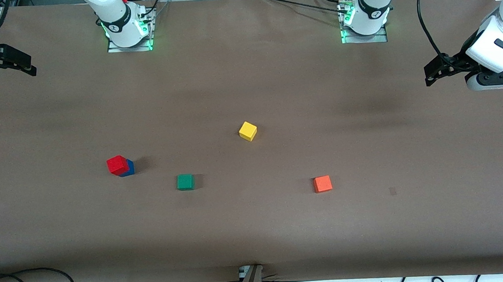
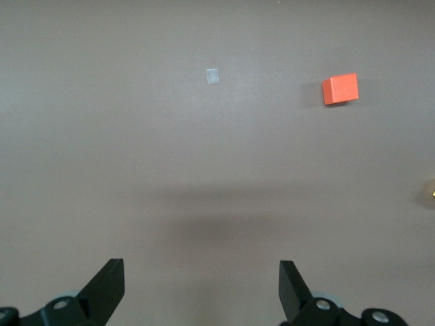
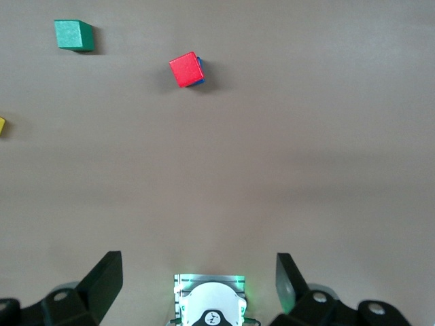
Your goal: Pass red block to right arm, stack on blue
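Red block (image 1: 117,164) hides most of the blue cube (image 1: 128,169) beneath.

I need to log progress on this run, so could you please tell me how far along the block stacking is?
It looks finished: the red block sits on the blue cube, slightly offset, toward the right arm's end of the table. Nothing is in hand: the right gripper and the left gripper are both open and empty, drawn off to their ends of the table. No step appears left.
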